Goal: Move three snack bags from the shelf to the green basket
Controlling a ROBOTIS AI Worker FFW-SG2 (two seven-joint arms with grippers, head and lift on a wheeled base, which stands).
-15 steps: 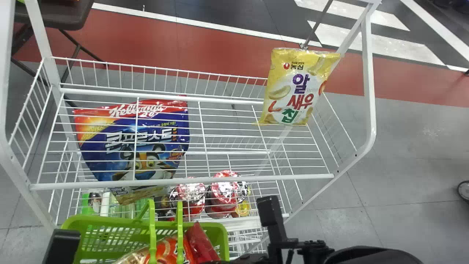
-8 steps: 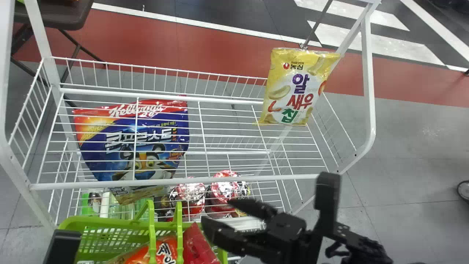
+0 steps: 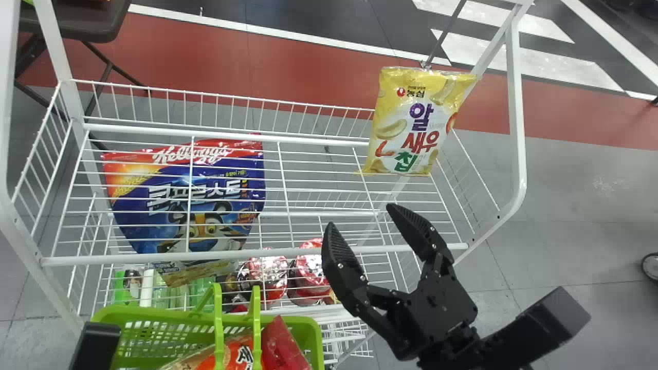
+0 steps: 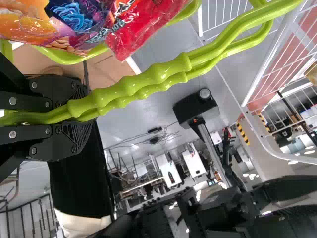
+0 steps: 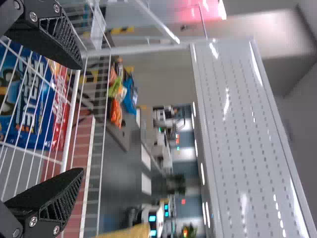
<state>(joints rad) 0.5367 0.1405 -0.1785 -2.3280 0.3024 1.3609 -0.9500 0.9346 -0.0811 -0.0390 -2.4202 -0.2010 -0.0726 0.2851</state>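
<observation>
Well, the shelf (image 3: 288, 253) is all thin white wire between smooth, rounded tubes, and the light passes through its narrow slots. At its far right corner stands the yellow bag (image 3: 411, 123), a pillow of shiny film with flat crimped ends, its top leaning away. On the left, seen through the wires, is the blue and red bag (image 3: 139, 216), broad, glossy and softly puckered. Lower down, nearer the middle, sit round red tubs (image 3: 267, 272) with shiny, glinting tops

Near left is the green basket (image 3: 154, 314), moulded plastic, its wall cut into a lattice of small slots. In it lie a crinkled red bag (image 3: 282, 344) and, just beside, an orange bag (image 3: 234, 354) with a clear patch. The basket's twin handles (image 3: 219, 329) rise smooth and slim, swelling into rounded beads at the grip

As for the jaws, the left gripper (image 4: 81, 113) is closed about the handles, its flat black fingers pinching both bars from either side. The right gripper (image 3: 361, 216) is at the near right of the shelf, jaws wide apart, each finger a tapering black wedge with a finely ribbed inner face; the yellow bag is well apart from it, farther off, and the red bag lies to its left
</observation>
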